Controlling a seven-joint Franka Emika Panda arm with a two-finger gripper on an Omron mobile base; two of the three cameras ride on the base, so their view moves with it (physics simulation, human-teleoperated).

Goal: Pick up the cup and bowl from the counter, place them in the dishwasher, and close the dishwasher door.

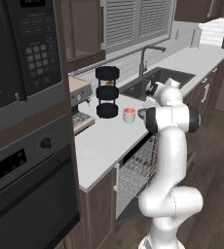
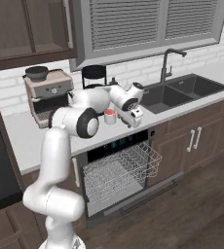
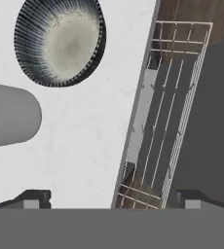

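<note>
The grey-white cup, salmon-red inside (image 1: 129,115), stands on the pale counter (image 1: 104,141) just right of a black three-tier rack. In the right base view the cup (image 2: 110,116) is close to the left of my hand. The dark grey bowl (image 3: 60,43) lies upright on the counter, at the upper left of the hand view; my arm half hides the bowl (image 1: 141,113) in the left base view. My gripper (image 3: 113,199) hangs open and empty over the counter's front edge, apart from the bowl. Below it, the dishwasher's white wire rack (image 2: 119,172) is pulled out over the dropped door (image 2: 138,198).
The black round rack (image 1: 107,92) stands behind the cup. An espresso machine (image 2: 48,95) sits at the left, and the sink (image 2: 182,92) with its faucet at the right. A pale grey cylinder (image 3: 11,121) pokes in at the hand view's left edge.
</note>
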